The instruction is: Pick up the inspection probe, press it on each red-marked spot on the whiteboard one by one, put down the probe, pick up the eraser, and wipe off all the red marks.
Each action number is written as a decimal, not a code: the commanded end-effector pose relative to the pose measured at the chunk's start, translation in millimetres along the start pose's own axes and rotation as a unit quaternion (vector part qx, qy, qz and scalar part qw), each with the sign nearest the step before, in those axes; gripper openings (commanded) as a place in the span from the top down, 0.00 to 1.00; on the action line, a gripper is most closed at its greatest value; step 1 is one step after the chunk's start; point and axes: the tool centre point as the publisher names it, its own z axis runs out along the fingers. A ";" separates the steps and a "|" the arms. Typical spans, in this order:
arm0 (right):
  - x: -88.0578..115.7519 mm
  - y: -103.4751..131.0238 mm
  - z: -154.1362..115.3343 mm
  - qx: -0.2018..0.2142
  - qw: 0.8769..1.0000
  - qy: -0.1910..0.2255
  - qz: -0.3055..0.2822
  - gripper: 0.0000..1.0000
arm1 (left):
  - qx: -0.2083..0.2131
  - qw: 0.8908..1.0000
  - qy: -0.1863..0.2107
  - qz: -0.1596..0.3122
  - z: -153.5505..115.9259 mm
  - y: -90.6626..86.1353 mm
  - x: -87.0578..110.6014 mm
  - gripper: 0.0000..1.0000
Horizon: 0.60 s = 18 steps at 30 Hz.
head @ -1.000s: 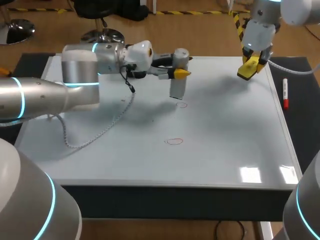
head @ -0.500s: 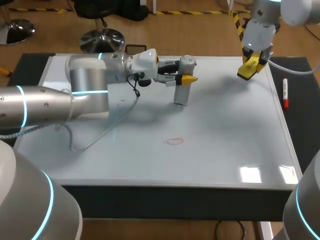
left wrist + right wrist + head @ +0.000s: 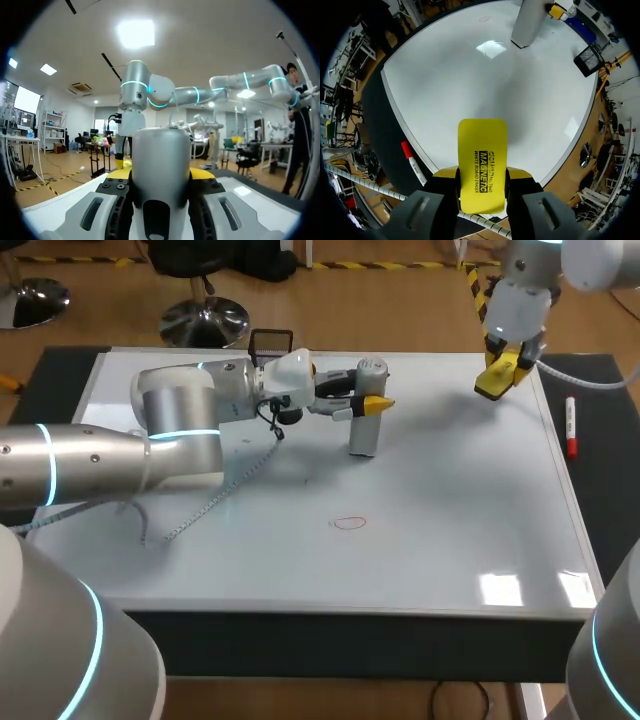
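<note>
Whiteboard [image 3: 450, 520] glossy and smooth, reflecting lights; probe [image 3: 363, 430] matt grey, metallic-looking; eraser [image 3: 482, 165] smooth yellow plastic; left arm [image 3: 90, 455] satin silver casing.

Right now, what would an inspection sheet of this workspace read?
Surface: whiteboard, one red mark showing near its middle.
Job's things: inspection probe upright, foot on the whiteboard; yellow eraser held above the far right corner.
Clutter: red-capped marker on the dark mat beside the board.
End effectors: left end effector shut on the probe; right end effector shut on the eraser.
Cables: left arm's cable trails across the board.
Surroundings: wooden floor with chairs and yellow-black tape; other robot arms and a person in the room.
</note>
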 end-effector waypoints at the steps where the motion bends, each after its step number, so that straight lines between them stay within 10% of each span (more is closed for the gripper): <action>1: -0.3 -0.9 -1.0 0.001 1.000 0.002 -0.001 1.00 | 0.002 1.000 0.003 0.004 0.3 5.0 -0.3 1.00; 18: -0.3 -0.9 -1.0 0.001 1.000 0.002 -0.001 1.00 | 0.007 1.000 0.000 0.017 -6.8 -9.5 -0.9 1.00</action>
